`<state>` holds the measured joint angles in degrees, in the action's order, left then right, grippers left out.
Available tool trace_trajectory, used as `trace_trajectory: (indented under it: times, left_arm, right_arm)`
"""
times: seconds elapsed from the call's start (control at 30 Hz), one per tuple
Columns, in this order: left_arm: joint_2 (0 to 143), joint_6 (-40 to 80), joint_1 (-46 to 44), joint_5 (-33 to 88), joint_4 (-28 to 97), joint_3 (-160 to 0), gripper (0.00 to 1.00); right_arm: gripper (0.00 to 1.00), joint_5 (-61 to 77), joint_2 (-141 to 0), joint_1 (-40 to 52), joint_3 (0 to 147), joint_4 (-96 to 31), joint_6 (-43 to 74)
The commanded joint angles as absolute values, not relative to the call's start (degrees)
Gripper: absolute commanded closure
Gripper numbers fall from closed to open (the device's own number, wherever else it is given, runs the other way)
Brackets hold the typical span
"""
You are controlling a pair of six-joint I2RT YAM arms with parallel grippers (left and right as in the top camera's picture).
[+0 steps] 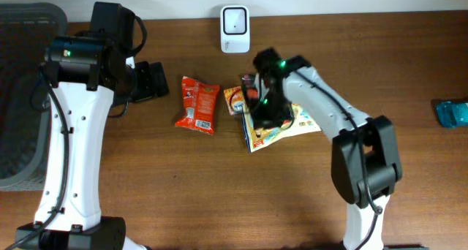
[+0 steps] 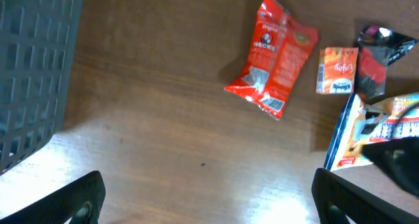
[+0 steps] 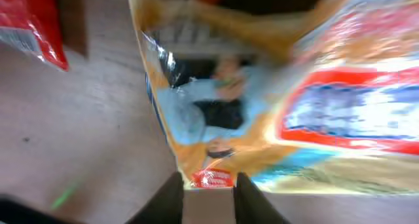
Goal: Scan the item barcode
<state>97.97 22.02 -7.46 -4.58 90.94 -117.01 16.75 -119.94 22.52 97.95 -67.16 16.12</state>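
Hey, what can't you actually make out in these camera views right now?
Big packet: print blurred in the right wrist view, no barcode readable.
Right gripper: its own arm covers it overhead; grip on the packet unclear.
Blue thing: cut off by the overhead view's right edge.
Basket: cut off by the left edge, overhead and left wrist views.

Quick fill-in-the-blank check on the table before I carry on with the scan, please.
The snack pouch left of the small carton is ___.
The scanner at the far edge is ___.
The left tool is ___, holding nothing.
The right tool is over the flat packet, beside the small ___ carton.
Missing: red; white; open; orange.
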Motion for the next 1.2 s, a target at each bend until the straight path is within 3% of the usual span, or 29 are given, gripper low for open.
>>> trace_trajectory:
  times: [0.0,0.03,0.1,0.17,0.2,0.43,0.5,0.7,0.87,0.93,0.97,1.03,1.07,1.1,1.17]
  left_arm:
    - [97.7,21.3,-7.4,-5.2,91.0,-117.4,0.01]
    - [97.7,21.3,-7.4,-5.3,91.0,-117.4,0.01]
    - [97.7,21.3,-7.4,-5.2,91.0,-117.4,0.01]
    - [97.7,21.3,-7.4,-5.2,91.0,-117.4,0.01]
    - [97.7,21.3,-7.4,-5.2,91.0,-117.4,0.01]
    - [97.7,21.3,-7.4,-5.2,91.0,-117.4,0.01]
    - [97.7,21.3,-7.4,-5.2,91.0,-117.4,0.01]
    - [97.7,21.3,-7.4,-5.3,91.0,-117.4,0.01]
    - [97.5,20.9,-7.4,-6.7,90.1,-117.5,0.01]
    - [97.5,20.9,-7.4,-6.7,90.5,-117.5,0.01]
    - [97.5,20.9,-7.4,-6.7,91.0,-117.5,0.01]
    - [97.5,20.9,-7.4,-6.7,91.1,-117.5,0.01]
    - [97.5,20.9,-7.4,-6.7,91.1,-117.5,0.01]
    - [97.5,20.9,-7.4,-6.4,91.1,-117.5,0.01]
    - [97.5,20.9,-7.4,-4.2,90.0,-117.5,0.01]
  right_arm:
    - [0.42,7.8,-119.3,18.3,102.6,-69.5,15.2]
    - [0.35,6.8,-119.3,17.1,102.5,-69.5,15.2]
    - [0.41,6.8,-119.4,15.2,101.7,-69.0,15.2]
    - [0.79,6.9,-119.4,14.5,99.4,-67.4,15.5]
    - [0.84,7.0,-119.4,14.5,98.4,-66.4,15.5]
    - [0.92,6.6,-119.4,13.9,85.9,-57.4,18.5]
    - [0.96,6.6,-119.2,13.4,87.7,-60.2,18.5]
    - [0.96,0.9,-115.2,13.1,104.2,-80.9,18.5]
    - [0.95,-4.6,-101.8,13.1,104.4,-84.1,19.0]
    - [0.75,-10.0,-98.3,13.0,104.4,-85.3,19.0]
    - [0.48,-13.3,-96.9,12.7,104.4,-86.5,18.9]
    - [0.22,-15.3,-96.1,11.1,104.4,-88.6,18.9]
    - [0.19,-15.3,-96.3,10.3,104.1,-88.7,18.9]
    - [0.02,-15.3,-96.5,9.6,103.8,-88.4,18.9]
    - [0.01,-15.3,-97.0,8.7,103.5,-86.5,18.9]
